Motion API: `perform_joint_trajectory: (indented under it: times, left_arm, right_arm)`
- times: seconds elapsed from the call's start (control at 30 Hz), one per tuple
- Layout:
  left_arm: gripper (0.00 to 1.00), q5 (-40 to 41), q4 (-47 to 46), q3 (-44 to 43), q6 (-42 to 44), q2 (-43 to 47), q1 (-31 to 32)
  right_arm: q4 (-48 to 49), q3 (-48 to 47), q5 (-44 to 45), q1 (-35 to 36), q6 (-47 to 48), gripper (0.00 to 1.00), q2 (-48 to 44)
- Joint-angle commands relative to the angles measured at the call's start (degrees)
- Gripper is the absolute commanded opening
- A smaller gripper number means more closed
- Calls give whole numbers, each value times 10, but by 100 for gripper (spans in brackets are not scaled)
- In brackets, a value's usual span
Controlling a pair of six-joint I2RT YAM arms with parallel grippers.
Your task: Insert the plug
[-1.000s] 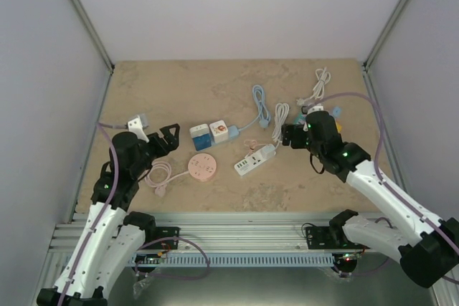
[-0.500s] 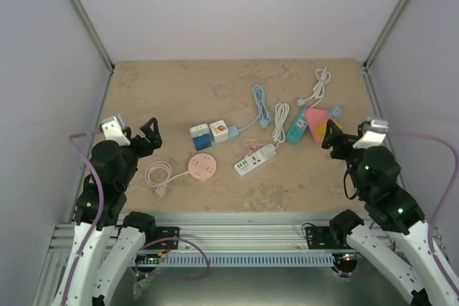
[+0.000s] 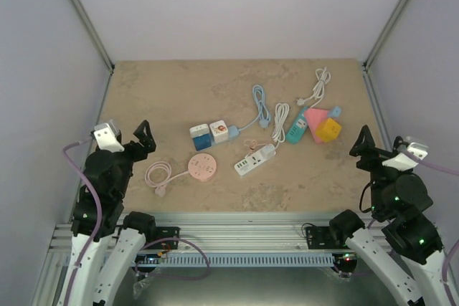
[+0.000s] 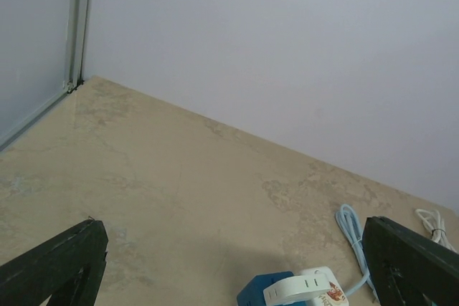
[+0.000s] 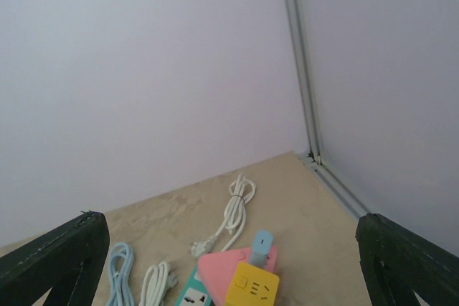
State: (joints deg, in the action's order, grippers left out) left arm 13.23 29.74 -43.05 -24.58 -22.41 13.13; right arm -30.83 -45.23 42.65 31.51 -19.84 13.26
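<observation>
My left gripper [image 3: 143, 138] is open and empty, raised at the near left, apart from everything; in the left wrist view [image 4: 231, 256] its fingertips [image 4: 64, 259] frame bare table. A blue and a white cube socket [image 3: 209, 134] lie mid-table, and the left wrist view shows a white plug on the blue one [image 4: 305, 290]. A pink round power strip [image 3: 203, 167] with a pink cord and plug [image 3: 161, 191] lies near the left gripper. My right gripper [image 3: 362, 142] is open and empty at the near right; in the right wrist view [image 5: 229, 245] it sits back from a yellow cube socket [image 5: 252, 289].
A white power strip [image 3: 254, 160] lies at centre. A teal strip [image 3: 296, 131], pink triangular socket [image 3: 315, 115] and yellow cube [image 3: 329, 130] cluster at the right. A blue coiled cable [image 3: 259, 105] and white cables [image 3: 280, 117] [image 3: 318, 86] lie behind. Walls enclose the table.
Both arms have moved up and apart. The right gripper left the teal and pink sockets and moved right. The left gripper moved left, away from the pink strip.
</observation>
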Motion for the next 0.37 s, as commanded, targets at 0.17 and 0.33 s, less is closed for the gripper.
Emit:
perform_joint_trajectory:
  times: [0.17,0.33]
  left_arm:
    - [100,-10,-19,13,14,20,-2]
    - [99,-4,-15,10,12,25,-2]
  right_arm:
    - [8,10,24,-3,5,95,-15]
    - [10,12,17,-3,3,95,-14]
